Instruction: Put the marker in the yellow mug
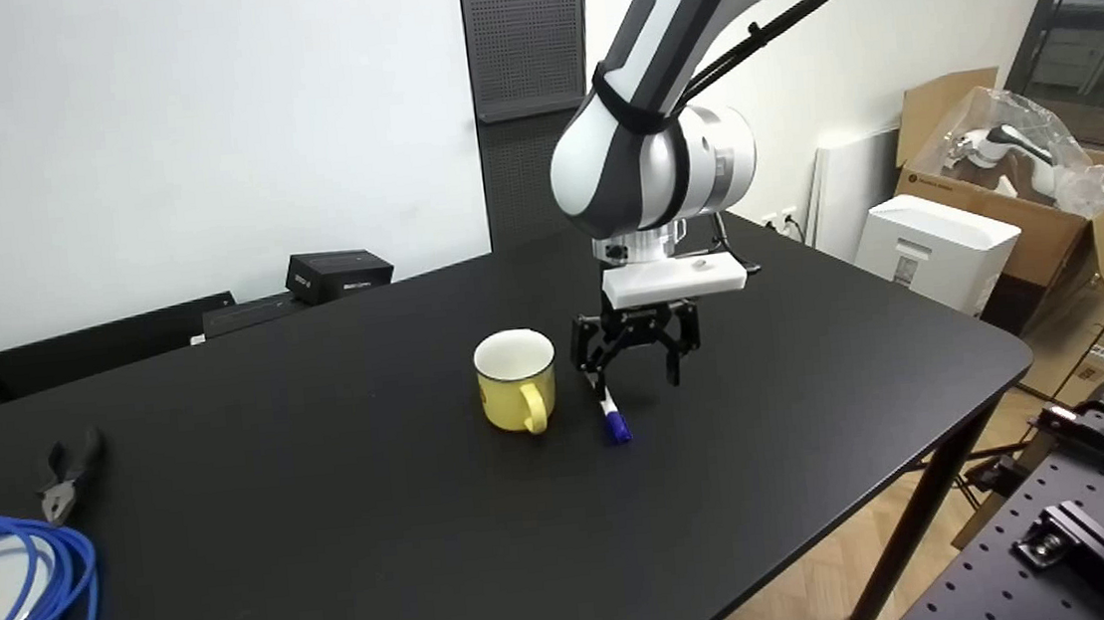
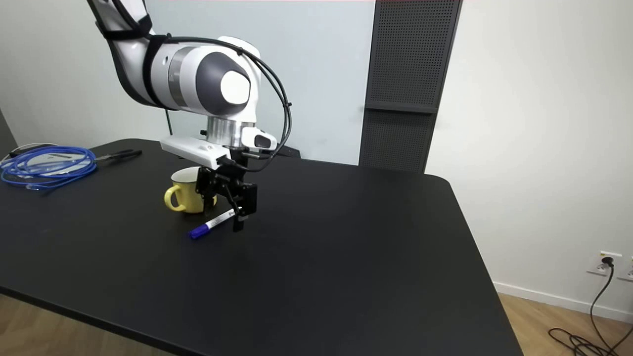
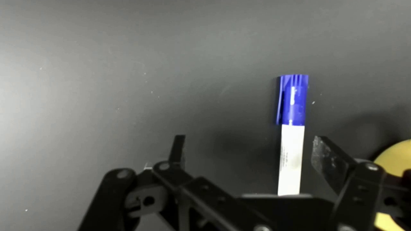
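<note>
The marker, white with a dark blue cap, lies flat on the black table in both exterior views (image 1: pixel 614 420) (image 2: pixel 212 225). In the wrist view the marker (image 3: pixel 291 144) lies between the two fingers, closer to the right-hand finger; its lower end is hidden behind the gripper body. My gripper is open, pointing down low over the marker (image 1: pixel 636 381) (image 2: pixel 223 219) (image 3: pixel 249 138). Nothing is held. The yellow mug (image 1: pixel 505 399) stands upright close beside the gripper, partly hidden behind it in an exterior view (image 2: pixel 185 195). Part of it shows at the wrist view's right edge (image 3: pixel 396 157).
A coiled blue cable (image 1: pixel 71 582) and pliers (image 1: pixel 68 484) lie at one end of the black table (image 1: pixel 351 527). A black box (image 1: pixel 339 275) sits at the table's back edge by the wall. The table's rounded corner (image 1: pixel 1010 350) is beyond the gripper.
</note>
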`<state>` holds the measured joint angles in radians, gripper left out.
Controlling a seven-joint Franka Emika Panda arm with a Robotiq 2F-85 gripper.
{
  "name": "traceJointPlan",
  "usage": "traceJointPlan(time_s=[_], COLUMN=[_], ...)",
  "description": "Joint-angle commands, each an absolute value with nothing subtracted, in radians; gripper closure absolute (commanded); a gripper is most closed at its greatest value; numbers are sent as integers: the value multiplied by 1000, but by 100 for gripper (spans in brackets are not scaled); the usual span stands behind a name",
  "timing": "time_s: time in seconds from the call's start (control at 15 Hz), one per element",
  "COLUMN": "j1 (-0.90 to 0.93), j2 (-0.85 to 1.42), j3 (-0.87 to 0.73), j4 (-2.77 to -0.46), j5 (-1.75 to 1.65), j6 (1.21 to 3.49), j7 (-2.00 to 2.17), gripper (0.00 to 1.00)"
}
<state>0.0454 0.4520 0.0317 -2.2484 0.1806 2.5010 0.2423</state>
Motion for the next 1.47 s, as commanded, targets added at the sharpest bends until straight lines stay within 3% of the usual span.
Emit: traceJointPlan(time_s=[0.0, 0.27, 0.33, 0.4, 1.07, 1.13, 1.4], j1=[59, 66, 69, 75, 89, 89, 92], j2=[492, 510, 510, 507, 507, 505, 464], j3=[23, 23, 24, 22, 20, 20, 22], j4=[-2202, -2182, -2180, -2181, -2171, -2172, -2198], j5=[182, 180, 181, 175, 172, 173, 172], j6=[2499, 2497, 2501, 2505, 2511, 2511, 2511], j7=[265, 268, 269, 272, 273, 272, 273], gripper=[0, 0, 25, 26, 95, 100, 96])
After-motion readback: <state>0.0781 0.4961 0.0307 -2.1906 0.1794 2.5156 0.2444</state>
